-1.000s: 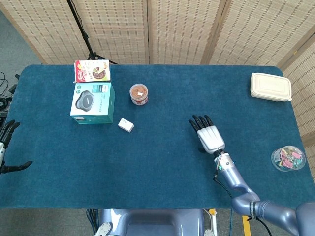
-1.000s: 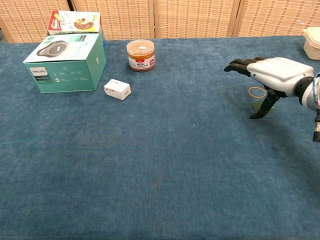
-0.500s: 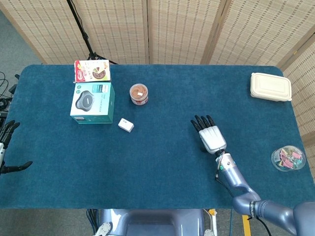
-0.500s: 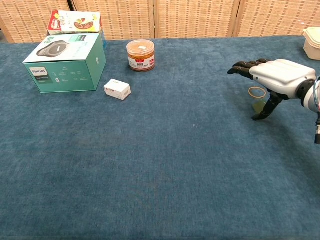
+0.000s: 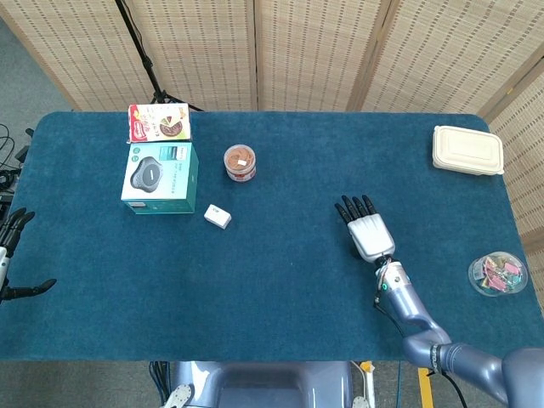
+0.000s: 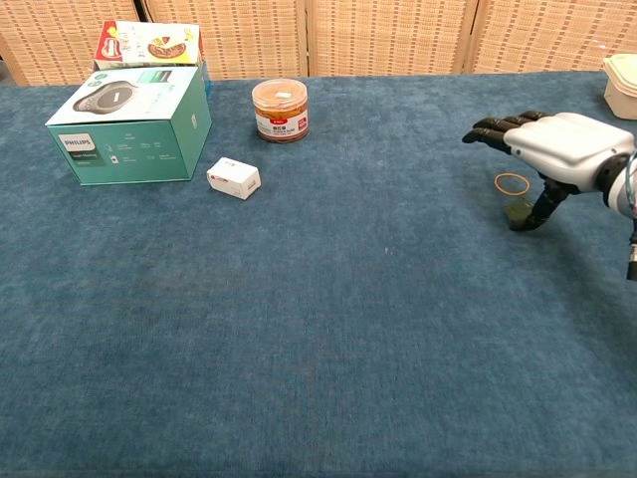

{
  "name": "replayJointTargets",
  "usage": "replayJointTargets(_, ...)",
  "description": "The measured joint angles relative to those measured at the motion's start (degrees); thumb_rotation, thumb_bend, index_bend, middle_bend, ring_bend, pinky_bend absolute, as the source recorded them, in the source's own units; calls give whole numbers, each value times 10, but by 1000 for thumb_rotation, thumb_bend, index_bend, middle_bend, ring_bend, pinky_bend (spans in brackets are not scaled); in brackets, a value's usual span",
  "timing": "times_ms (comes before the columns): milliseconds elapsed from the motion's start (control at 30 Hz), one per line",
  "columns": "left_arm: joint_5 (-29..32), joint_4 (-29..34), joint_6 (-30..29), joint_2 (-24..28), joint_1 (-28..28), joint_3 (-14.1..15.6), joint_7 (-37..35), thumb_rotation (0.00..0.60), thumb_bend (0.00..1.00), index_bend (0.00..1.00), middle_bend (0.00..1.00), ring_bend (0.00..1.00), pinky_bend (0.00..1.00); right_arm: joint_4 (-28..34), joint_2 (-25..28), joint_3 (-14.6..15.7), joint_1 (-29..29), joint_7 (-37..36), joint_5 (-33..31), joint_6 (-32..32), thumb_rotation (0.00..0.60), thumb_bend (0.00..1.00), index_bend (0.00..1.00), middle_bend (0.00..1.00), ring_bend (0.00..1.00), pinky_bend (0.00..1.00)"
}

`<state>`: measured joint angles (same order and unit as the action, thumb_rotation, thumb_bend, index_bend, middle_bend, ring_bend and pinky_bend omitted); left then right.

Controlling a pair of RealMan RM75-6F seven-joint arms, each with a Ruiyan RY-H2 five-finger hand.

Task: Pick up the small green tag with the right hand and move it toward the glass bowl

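Note:
The small green tag (image 6: 515, 210) lies flat on the blue cloth, just in front of a tan rubber band (image 6: 513, 183). My right hand (image 6: 557, 149) hovers over both, fingers stretched forward and apart, thumb pointing down with its tip at the tag's near edge. It holds nothing. In the head view the right hand (image 5: 367, 231) covers the tag. The glass bowl (image 5: 473, 276), filled with colourful clips, stands near the table's right edge, well to the right of that hand. My left hand (image 5: 10, 246) hangs off the left edge, fingers spread, empty.
A white lidded container (image 5: 467, 150) sits at the back right. On the left stand a teal box (image 5: 160, 177), a snack box (image 5: 159, 122) behind it, a jar (image 5: 240, 162) and a small white box (image 5: 218, 216).
My right hand has slid a little to the right and nearer the table, bringing its thumb tip down to the green tag. The left hand has stayed still.

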<state>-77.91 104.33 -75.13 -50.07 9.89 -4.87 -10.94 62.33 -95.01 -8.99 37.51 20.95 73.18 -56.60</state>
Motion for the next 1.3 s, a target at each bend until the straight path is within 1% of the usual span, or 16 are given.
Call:
replayJointTargets(200, 1, 1, -1, 0, 0, 0, 1, 600, 0, 0, 0, 0, 0, -14, -2, -1, 1, 3, -3, 0, 600, 0, 1, 0, 0, 0)
replayJointTargets(267, 0, 1, -1, 0, 0, 0, 1, 600, 0, 0, 0, 0, 0, -15, -2, -2, 0, 2, -4, -2, 600, 0, 15, 0, 0, 0)
replayJointTargets(367, 0, 1, -1, 0, -1, 0, 1, 600, 0, 0, 0, 0, 0, -12, 0, -2, -1, -4, -2, -4, 600, 0, 88, 0, 0, 0)
replayJointTargets(500, -1, 1, -2, 0, -1, 0, 0, 600, 0, 0, 0, 0, 0, -7, 3, 2, -3, -15, 6, -8, 600, 0, 221, 0, 0, 0)
replayJointTargets(600, -2, 2, -3, 1, -2, 1, -1, 600, 0, 0, 0, 0, 0, -4, 4, 4, -3, -21, 7, -5, 600, 0, 295, 0, 0, 0)
replayJointTargets(767, -2, 1, -3, 1, -2, 1, -2, 600, 0, 0, 0, 0, 0, 0, 6, 3, -2, -27, 3, 5, 600, 0, 339, 0, 0, 0)
replayJointTargets(900, -2, 0, -2, 1, -2, 0, -4, 600, 0, 0, 0, 0, 0, 4, 9, 3, 0, -27, -3, 13, 600, 0, 392, 0, 0, 0)
replayJointTargets(1000, -3, 0, -2, 1, -2, 1, -5, 600, 0, 0, 0, 0, 0, 5, 9, 2, 1, -27, -6, 15, 600, 1, 407, 0, 0, 0)
replayJointTargets(1167, -3, -1, -3, 2, -3, 0, -8, 600, 0, 0, 0, 0, 0, 8, 9, 2, 1, -27, -6, 16, 600, 56, 433, 0, 0, 0)
replayJointTargets(1300, -5, -2, -3, 2, -3, 1, -10, 600, 0, 0, 0, 0, 0, 8, 9, 2, 1, -25, -10, 19, 600, 152, 435, 0, 0, 0)
